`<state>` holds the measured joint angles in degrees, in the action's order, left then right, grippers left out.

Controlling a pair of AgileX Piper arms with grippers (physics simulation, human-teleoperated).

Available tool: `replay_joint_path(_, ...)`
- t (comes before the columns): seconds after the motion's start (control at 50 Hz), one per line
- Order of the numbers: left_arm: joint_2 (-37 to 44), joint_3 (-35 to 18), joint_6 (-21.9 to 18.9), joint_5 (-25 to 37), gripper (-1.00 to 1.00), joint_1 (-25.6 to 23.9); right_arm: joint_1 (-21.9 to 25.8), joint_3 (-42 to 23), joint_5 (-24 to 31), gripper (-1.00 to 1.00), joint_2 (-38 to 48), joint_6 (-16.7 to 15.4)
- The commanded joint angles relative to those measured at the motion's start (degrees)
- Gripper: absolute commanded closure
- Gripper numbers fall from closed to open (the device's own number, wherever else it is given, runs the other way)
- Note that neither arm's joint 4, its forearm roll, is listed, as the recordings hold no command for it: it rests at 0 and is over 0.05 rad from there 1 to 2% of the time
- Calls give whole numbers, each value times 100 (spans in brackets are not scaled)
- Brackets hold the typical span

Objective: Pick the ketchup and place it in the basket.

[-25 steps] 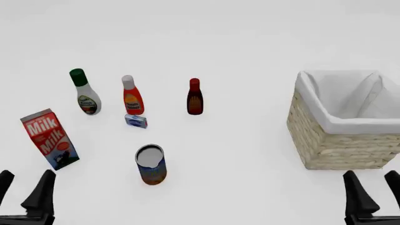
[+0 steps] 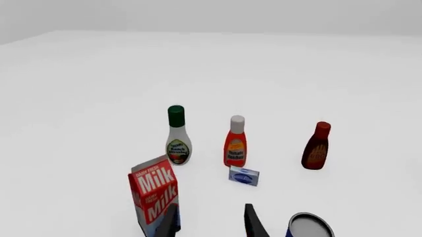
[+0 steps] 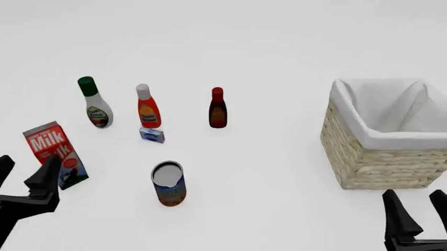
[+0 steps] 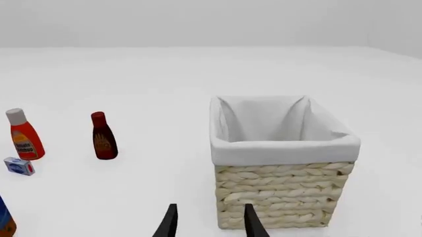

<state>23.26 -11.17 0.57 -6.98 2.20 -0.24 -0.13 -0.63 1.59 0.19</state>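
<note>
Standing upright on the plain white desk [image 3: 279, 47], toward the far left: the bright red-orange ketchup squeeze bottle with grey-white cap and yellowish label [image 3: 147, 107], untouched, well apart from both arms. Just in front of it, almost touching its base, a small flat blue-and-white box [image 3: 152, 135]. To its left, a white bottle with a green cap [image 3: 94, 103]; to its right, a smaller dark-red bottle with a red cap [image 3: 218, 108], all three upright in a loose row. Nearer and further left, a red milk carton with white lettering [image 3: 54, 155], leaning a little. Nearer the middle, an upright tin can with a silver lid and blue-orange label [image 3: 168, 183]. Far over on the right, well apart from the bottles, the large square straw-coloured wicker basket with white cloth liner folded over its rim [image 3: 380, 159], holding nothing visible. Low at the left edge, the left black gripper [image 3: 24, 180], fingers spread apart and gripping nothing, just beside the milk carton; seen from the left wrist, carton and can at either side of the finger tips, ketchup beyond. Low at the right edge, the right black gripper [image 3: 415, 212], fingers likewise released and bare, just in front of the basket's near wall.
</note>
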Motion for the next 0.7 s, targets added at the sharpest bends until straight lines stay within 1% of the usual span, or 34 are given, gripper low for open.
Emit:
replay_joint_path(0.02,787,-903,80,343,-100,-90,-1,1,-102,-100,151,-33)
replay_joint_path(0.12,1085,-1266,117,472,-100,-100,-10,6,-139,-100,212,-65)
replay_joint_path(0.14,1085,-1266,117,472,-100,-100,-10,6,-142,-100,215,-65)
replay_joint_path(0.16,1161,-1328,-30,482,-100,-105,-7,6,-157,-100,235,-65)
replay_joint_path(0.2,1356,-1487,-44,531,-100,-120,25,6,-238,-100,334,-40)
replay_joint_path(0.28,1583,-1921,26,828,-100,-173,53,7,-254,-100,346,-22)
replay_joint_path(0.32,1638,-2014,3,872,-100,-158,55,7,-249,-100,339,-18)
replay_joint_path(0.34,1716,-2113,60,929,-100,-218,50,9,-235,-100,325,-6)
replay_joint_path(0.42,1949,-2490,8,1116,-100,-220,52,10,-215,-100,305,-3)
replay_joint_path(0.46,2165,-2664,56,1202,-100,-194,55,8,-242,-100,338,-11)
replay_joint_path(0.48,2215,-2693,-12,1224,-100,-231,53,9,-234,-100,331,-11)
replay_joint_path(0.56,2431,-2976,67,1401,-100,-386,55,9,-227,-100,322,-21)
replay_joint_path(0.6,2486,-3024,90,1423,-100,-399,54,9,-226,-100,322,-25)
replay_joint_path(0.62,2622,-3135,158,1491,-100,-459,54,9,-218,-100,312,-31)
replay_joint_path(0.7,2887,-3389,136,1614,-100,-592,59,9,-215,-100,311,-24)
